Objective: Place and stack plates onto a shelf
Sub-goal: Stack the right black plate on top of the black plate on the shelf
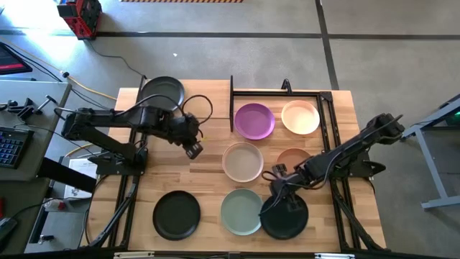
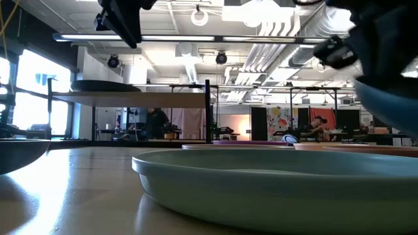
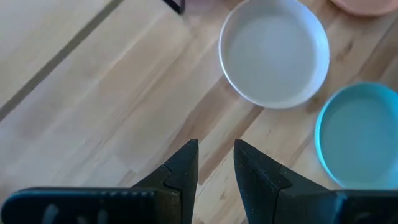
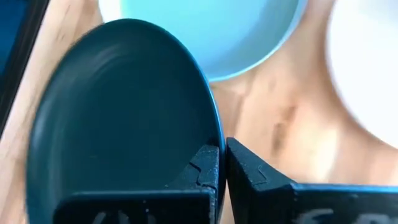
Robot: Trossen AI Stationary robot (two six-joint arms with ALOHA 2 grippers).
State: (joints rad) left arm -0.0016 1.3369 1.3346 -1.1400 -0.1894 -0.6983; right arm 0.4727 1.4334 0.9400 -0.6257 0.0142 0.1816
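Observation:
My right gripper (image 1: pixel 277 189) (image 4: pixel 222 155) is near the table's right front and is shut on a black plate (image 1: pixel 285 217) (image 4: pixel 124 112). My left gripper (image 1: pixel 192 150) (image 3: pixel 216 152) hovers narrowly open and empty over bare wood, left of the beige plate (image 1: pixel 242 162) (image 3: pixel 273 53). A second black plate (image 1: pixel 162 90) (image 2: pixel 108 85) rests on the shelf (image 2: pixel 130 98) at the far left. On the tabletop lie the purple (image 1: pixel 254 120), cream (image 1: pixel 300 117), sage green (image 1: pixel 241 211) (image 3: pixel 364 134) and third black (image 1: pixel 177 214) plates. The terracotta plate (image 1: pixel 293 155) is partly hidden by my right arm. My right gripper pinches the black plate's rim (image 4: pixel 219 138) between its two fingers, at the plate's far edge, coming from above and slanting down. The plate sits tilted in the hold. In the low view its lower edge (image 2: pixel 392 114) shows above the table line.
Black upright bars (image 1: pixel 231 101) and a black frame (image 1: pixel 327 101) stand around the purple and cream plates at the far right. Bare wood shows under my left gripper and between the shelf and the front plates. People move in the room behind the table.

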